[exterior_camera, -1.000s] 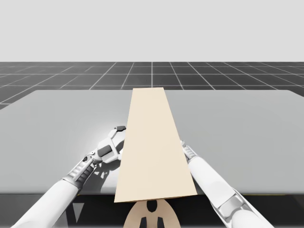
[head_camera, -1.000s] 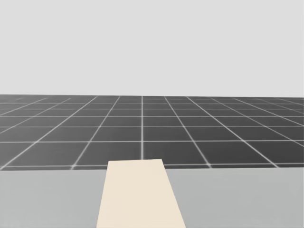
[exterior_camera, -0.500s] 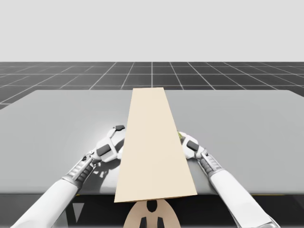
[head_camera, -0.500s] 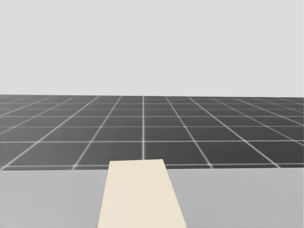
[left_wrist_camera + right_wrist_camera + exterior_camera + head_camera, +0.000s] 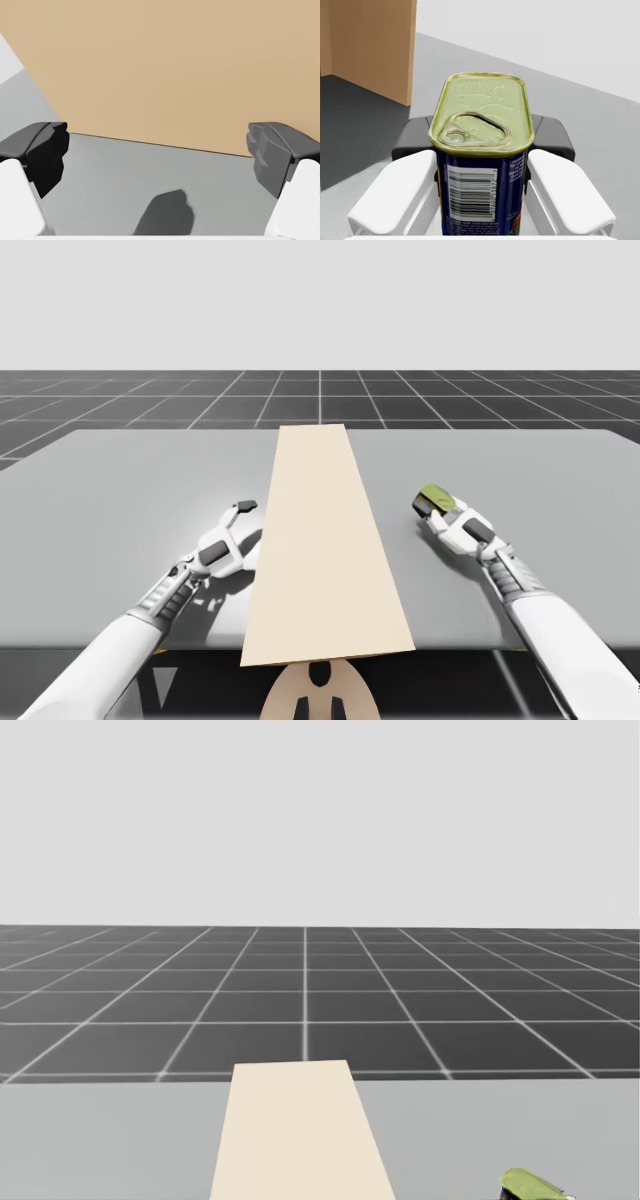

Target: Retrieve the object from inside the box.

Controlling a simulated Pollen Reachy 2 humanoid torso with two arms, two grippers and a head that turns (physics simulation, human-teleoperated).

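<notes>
Right gripper is carrying the clamped blue rectangular can clear of the tan box, ideally level; left gripper gaping.

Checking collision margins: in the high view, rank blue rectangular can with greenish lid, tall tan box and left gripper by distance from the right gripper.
1. Blue rectangular can: held in the right gripper, fingers on both sides.
2. Tall tan box: to that gripper's left, mid-table.
3. Left gripper: open, at the box's other side.
</notes>
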